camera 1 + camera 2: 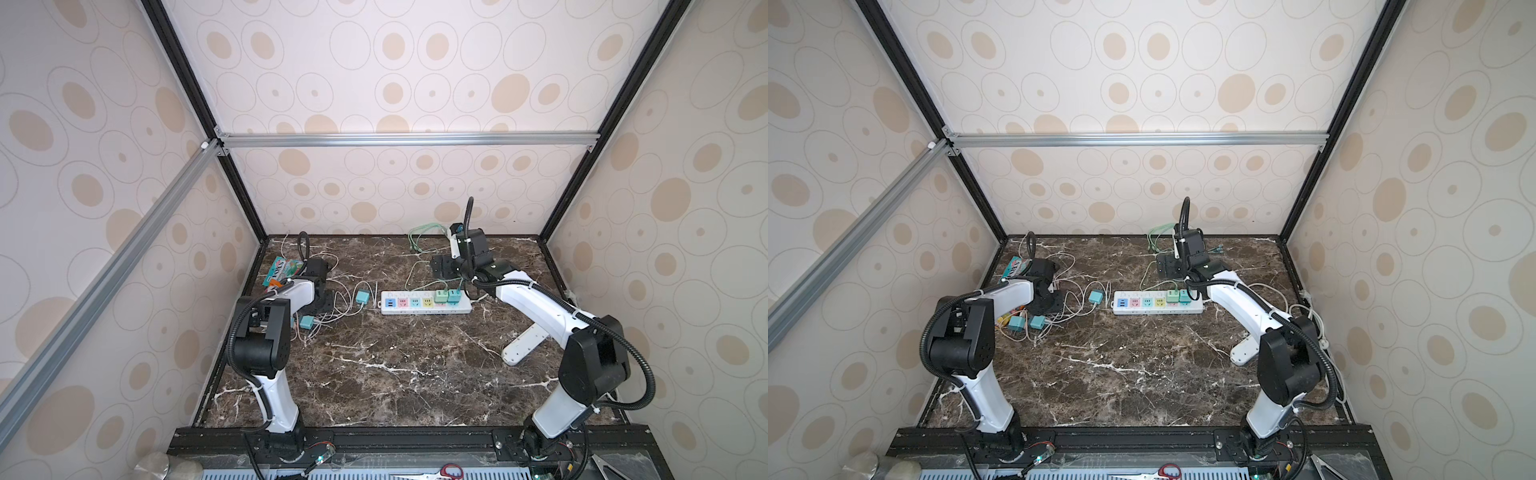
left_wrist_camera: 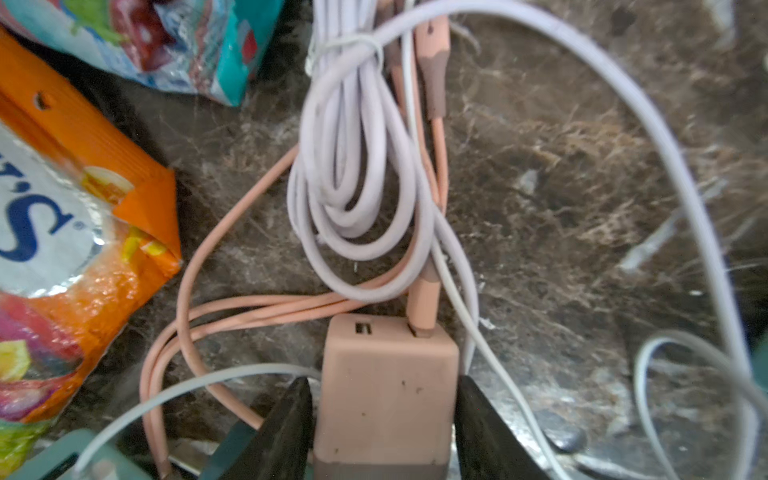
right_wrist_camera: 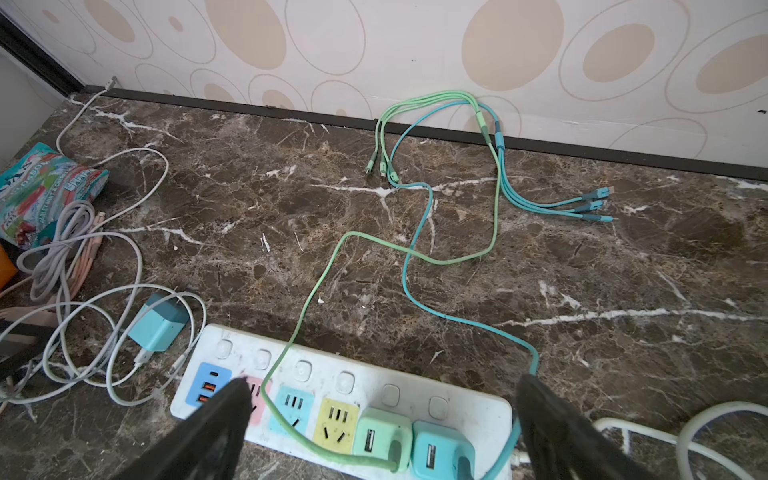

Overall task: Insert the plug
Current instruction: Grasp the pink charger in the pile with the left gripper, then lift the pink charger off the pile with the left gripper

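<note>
part open around a peach cube charger plug (image 2: 386,395), the left fingers (image 2: 286,424) sit low by the snack packets (image 2: 83,249) on the dark marble surface (image 2: 561,166), left arm (image 1: 291,297) folded at the elbow; right fingers (image 3: 208,428) spread wide above the white power strip (image 3: 469,409).

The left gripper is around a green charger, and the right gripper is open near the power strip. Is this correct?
No: the charger between the left fingers is pink, not green, as the left wrist view shows. The right gripper is indeed open near the power strip.
</note>
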You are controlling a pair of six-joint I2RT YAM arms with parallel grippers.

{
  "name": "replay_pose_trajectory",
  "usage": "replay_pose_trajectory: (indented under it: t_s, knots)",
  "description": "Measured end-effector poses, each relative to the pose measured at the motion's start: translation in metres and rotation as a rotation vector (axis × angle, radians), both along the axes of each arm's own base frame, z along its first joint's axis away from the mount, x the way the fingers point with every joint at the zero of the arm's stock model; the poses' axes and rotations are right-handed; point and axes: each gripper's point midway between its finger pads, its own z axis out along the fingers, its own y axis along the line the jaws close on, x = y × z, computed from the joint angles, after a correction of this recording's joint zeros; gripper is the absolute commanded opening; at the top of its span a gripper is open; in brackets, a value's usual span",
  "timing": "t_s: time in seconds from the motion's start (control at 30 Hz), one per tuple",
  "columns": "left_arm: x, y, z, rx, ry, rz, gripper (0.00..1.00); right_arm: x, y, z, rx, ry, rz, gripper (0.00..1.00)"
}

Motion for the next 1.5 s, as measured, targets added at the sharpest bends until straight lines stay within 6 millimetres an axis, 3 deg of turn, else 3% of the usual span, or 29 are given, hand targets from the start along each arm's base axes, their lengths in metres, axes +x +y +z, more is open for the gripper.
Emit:
replay_pose_trajectory:
  t_s: [0.13,0.6,0.7,0.87,0.9,0.97,1.07,1.33,1.43,1.5]
  knots:
    - [-0.001,0.001,0.001,0.02,0.006,-0.002,0.54,0.001,-0.002,0.0,-0.008,-0.004,-0.007,1.0]
    - [-0.004,-0.001,0.001,0.038,0.018,-0.015,0.38,-0.002,-0.006,-0.005,-0.038,0.013,-0.012,1.0]
    - [-0.004,-0.001,0.001,0.043,0.017,-0.017,0.28,-0.003,-0.007,-0.006,-0.044,0.017,-0.015,1.0]
    - [-0.005,0.003,0.009,0.065,0.004,-0.009,0.0,-0.003,-0.008,-0.006,-0.052,0.019,-0.01,1.0]
    - [-0.005,0.004,0.014,0.068,-0.007,-0.007,0.0,-0.003,-0.007,-0.006,-0.052,0.019,-0.008,1.0]
    - [-0.006,0.005,0.031,0.073,-0.044,-0.002,0.0,-0.003,-0.006,-0.006,-0.049,0.015,-0.001,1.0]
    - [-0.007,0.008,0.071,0.077,-0.142,0.011,0.0,-0.004,-0.003,-0.006,-0.041,0.013,0.022,1.0]
    - [-0.013,0.01,0.205,0.046,-0.452,0.021,0.0,-0.011,0.012,0.0,0.021,-0.039,0.109,1.0]
    - [-0.012,0.007,0.237,0.037,-0.499,-0.003,0.0,-0.01,0.019,0.006,0.05,-0.059,0.136,1.0]
    - [-0.012,0.001,0.246,0.016,-0.503,-0.032,0.0,-0.011,0.026,0.01,0.076,-0.069,0.174,0.99]
